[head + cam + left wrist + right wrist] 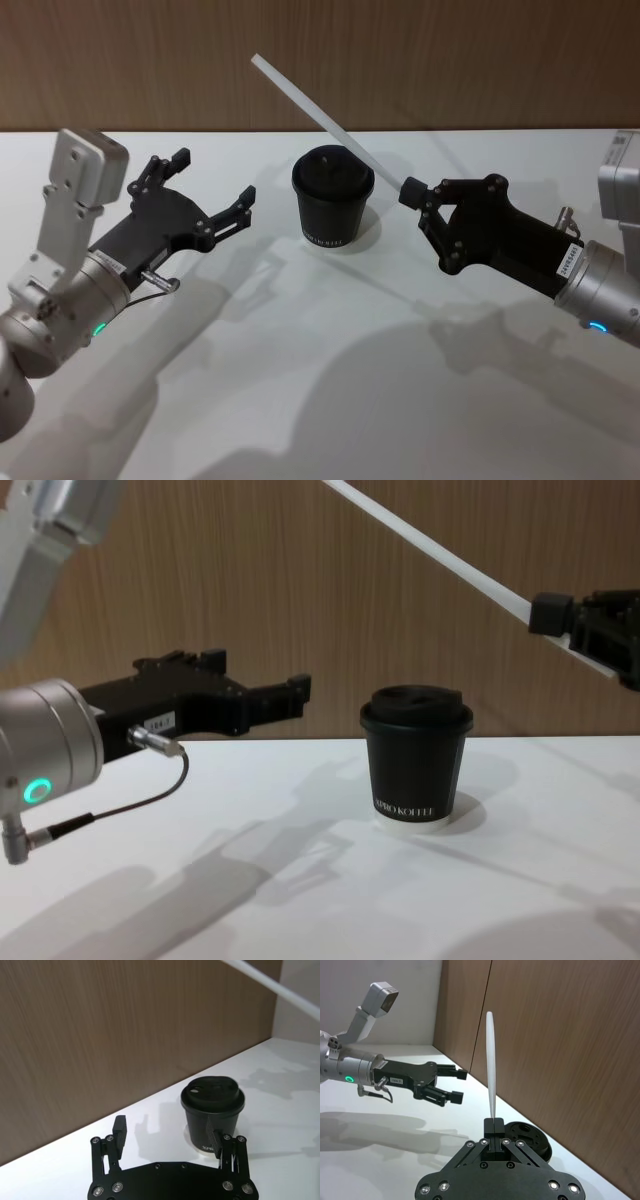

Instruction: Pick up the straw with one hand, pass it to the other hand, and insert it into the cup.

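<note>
Above cup [333, 195], straw [320, 115] — long, thin, white

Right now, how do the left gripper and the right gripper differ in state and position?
The left gripper is open and empty; the right gripper is shut on the straw near its lower end. The left gripper is left of the cup, the right gripper right of it. Both point toward the cup.
</note>
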